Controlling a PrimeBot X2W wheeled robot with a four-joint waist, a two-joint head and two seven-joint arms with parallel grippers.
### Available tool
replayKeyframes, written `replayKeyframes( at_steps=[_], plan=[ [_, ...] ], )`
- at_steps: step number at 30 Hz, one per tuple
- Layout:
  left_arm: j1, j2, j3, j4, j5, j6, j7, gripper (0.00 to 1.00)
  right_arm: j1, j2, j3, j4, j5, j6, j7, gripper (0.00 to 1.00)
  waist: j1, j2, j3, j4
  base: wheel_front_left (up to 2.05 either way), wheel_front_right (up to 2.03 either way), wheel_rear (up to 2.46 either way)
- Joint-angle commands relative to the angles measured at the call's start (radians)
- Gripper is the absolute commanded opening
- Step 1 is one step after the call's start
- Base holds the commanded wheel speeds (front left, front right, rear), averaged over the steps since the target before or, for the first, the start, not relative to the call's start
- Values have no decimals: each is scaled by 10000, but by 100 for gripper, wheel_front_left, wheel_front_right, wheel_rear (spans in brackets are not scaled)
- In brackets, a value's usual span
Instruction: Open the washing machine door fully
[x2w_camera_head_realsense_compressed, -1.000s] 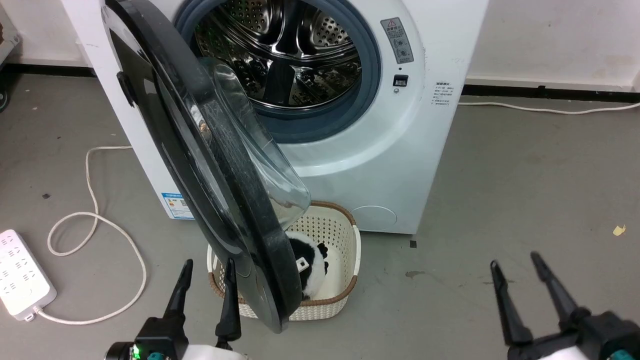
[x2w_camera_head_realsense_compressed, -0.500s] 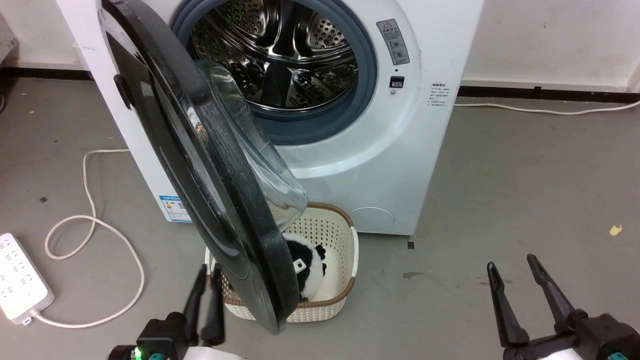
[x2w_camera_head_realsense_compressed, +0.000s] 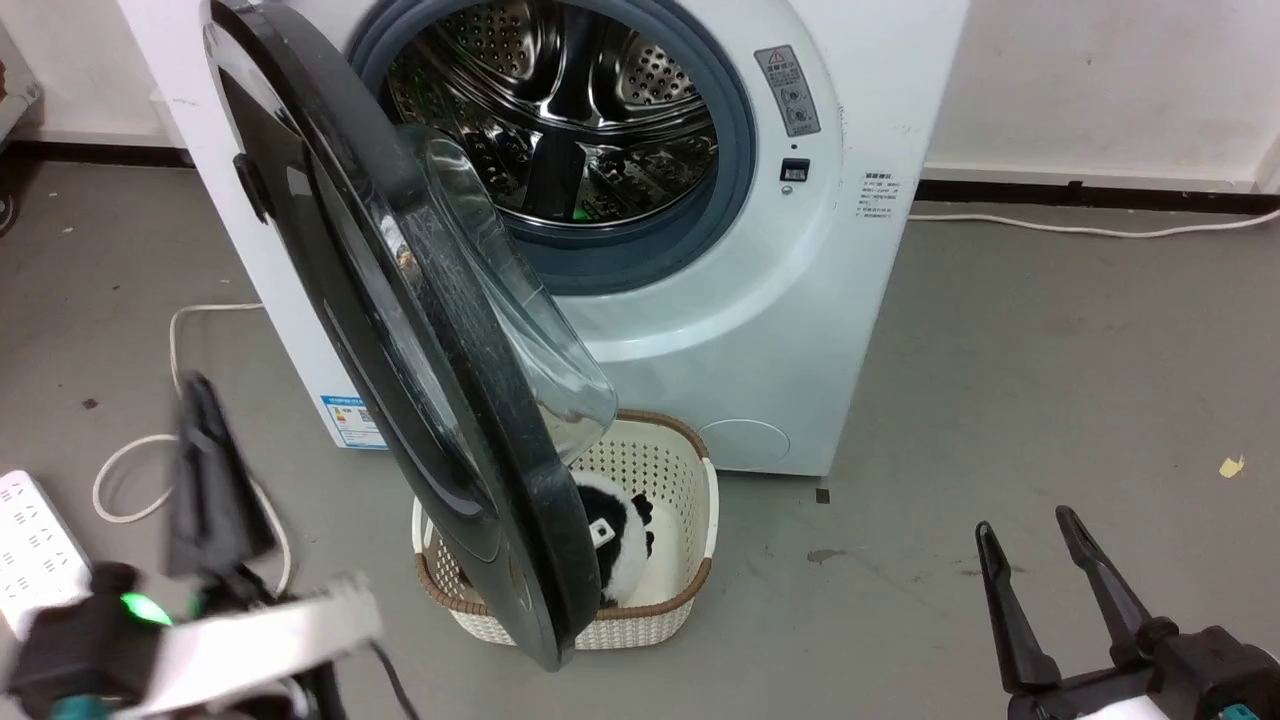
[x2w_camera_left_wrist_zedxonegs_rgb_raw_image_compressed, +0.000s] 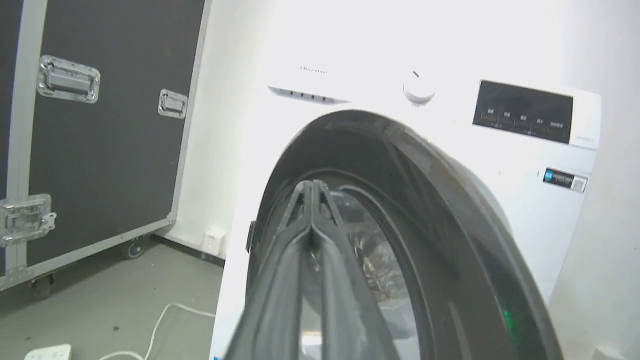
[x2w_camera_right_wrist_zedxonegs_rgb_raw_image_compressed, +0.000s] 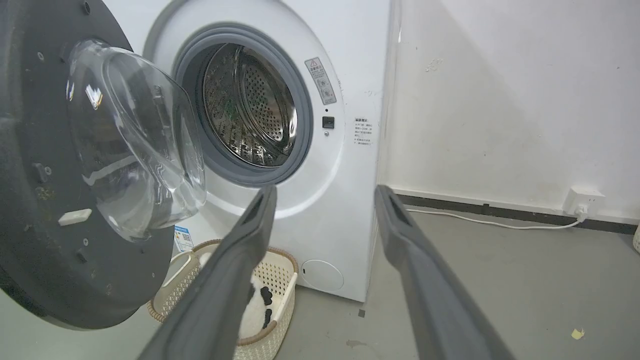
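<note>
Since the washing machine door (x2w_camera_head_realsense_compressed: 400, 330) is hinged on the left side of the washing machine (x2w_camera_head_realsense_compressed: 800, 330), it is seen swung out roughly halfway. Its edge is turned toward the head camera and its glass bowl faces the drum opening, so it is judged not yet fully open. The left hand (x2w_camera_head_realsense_compressed: 197, 390) is clenched, fingers pressed together with nothing between them. It is found on the door's outer side, apart from it and blurred in the head view; in its own wrist view the closed fingers are pointed at the glossy outer face. A hand closed like this is judged better suited to hooking or nudging the rim than to grasping it.

The right hand (x2w_camera_head_realsense_compressed: 1027, 522) is spread and empty, low and well apart on the inner side. A wicker basket (x2w_camera_head_realsense_compressed: 690, 560) with a black-and-white plush toy (x2w_camera_head_realsense_compressed: 620, 545) is set on the floor beneath the door's lower rim; whether they touch cannot be told. A white cable (x2w_camera_head_realsense_compressed: 178, 330) and a power strip (x2w_camera_head_realsense_compressed: 30, 540) are laid on the floor near the left hand, in the space into which the door must be swung.
</note>
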Motion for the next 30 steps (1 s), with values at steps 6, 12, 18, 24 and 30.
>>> replayKeyframes(
  at_steps=[6,12,18,24,30],
  plan=[
    [-1059,14,165,-1808,165,85,-49,0,16,58,-143,-14,-77,-7,-45,100,0,0,-58,-71,0,0,0],
    [-1264,14,-636,-2652,1015,-207,-49,0,14,59,-93,-13,-104,-7,-45,100,0,0,-63,-140,0,0,0],
    [-813,14,-2577,-1923,1721,-782,-49,0,61,59,-48,13,-60,-7,-45,100,0,0,-33,-192,0,0,0],
    [-89,14,-4534,406,1468,-1012,555,0,-67,60,30,54,27,-7,-45,100,0,0,242,-284,0,0,0],
    [-363,14,-4811,2161,1031,-799,906,0,-150,60,1,43,50,-7,-45,100,0,0,481,-311,0,0,0]
  ],
)
